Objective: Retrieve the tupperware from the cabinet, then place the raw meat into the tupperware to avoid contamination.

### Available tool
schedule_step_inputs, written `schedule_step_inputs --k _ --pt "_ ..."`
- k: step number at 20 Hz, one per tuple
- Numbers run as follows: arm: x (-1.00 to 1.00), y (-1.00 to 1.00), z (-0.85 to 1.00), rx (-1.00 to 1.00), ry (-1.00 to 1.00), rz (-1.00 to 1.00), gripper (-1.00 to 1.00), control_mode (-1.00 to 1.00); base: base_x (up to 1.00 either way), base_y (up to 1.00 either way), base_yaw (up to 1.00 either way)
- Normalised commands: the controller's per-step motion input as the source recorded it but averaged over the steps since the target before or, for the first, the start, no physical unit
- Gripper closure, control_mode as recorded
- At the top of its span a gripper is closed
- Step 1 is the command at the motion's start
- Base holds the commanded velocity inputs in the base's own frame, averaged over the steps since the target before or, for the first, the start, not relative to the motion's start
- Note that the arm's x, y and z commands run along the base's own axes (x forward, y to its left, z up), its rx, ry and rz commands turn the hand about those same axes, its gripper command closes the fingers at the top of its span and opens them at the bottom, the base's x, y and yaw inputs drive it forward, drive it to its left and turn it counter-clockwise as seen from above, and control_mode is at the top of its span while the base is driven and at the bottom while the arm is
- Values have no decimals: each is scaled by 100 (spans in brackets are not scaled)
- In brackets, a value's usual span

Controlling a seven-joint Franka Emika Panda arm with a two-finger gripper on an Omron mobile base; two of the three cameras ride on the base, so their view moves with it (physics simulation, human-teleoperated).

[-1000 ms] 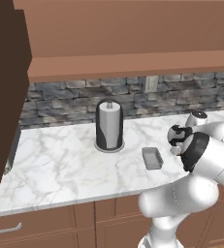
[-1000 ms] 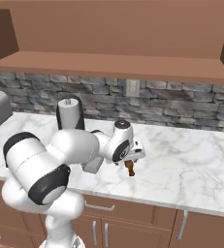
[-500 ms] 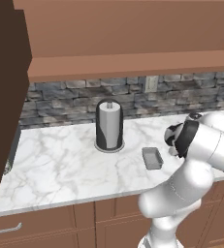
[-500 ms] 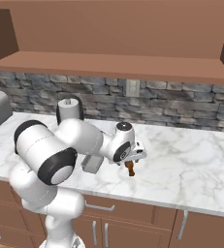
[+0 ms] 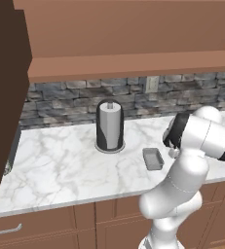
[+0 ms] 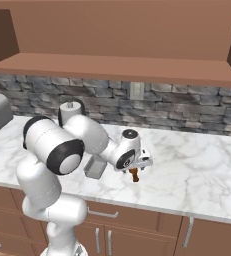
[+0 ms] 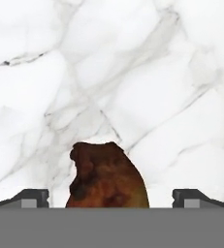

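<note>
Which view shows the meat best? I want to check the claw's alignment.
The hand view: the meat fills the lower middle, between the open claw's tips. The right base view shows it small under the hand; in the left base view I cannot make it out.

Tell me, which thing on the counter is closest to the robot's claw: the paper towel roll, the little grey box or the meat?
The raw meat: it lies right between the open gripper fingers.

White marble counter (image 5: 60, 165) with three things lying on it.
The raw meat (image 7: 107, 178) lies on the marble between the two wide-apart jaws; the tupperware (image 5: 153, 158) stands just beside them, and the paper towel roll (image 5: 109, 125) stands farther off, near the stone wall.
</note>
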Motion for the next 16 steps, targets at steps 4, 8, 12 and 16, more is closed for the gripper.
schedule_step_inputs --k 4,8,12,16 --pt "3 -4 -38 0 0 0 100 -100 0 0 0" --pt "2 0 -39 0 0 1 100 -100 0 0 0" --pt "-14 1 -41 0 -3 1 100 -100 0 0 0" --pt "-41 6 -27 -1 -6 -1 100 -100 0 0 0"
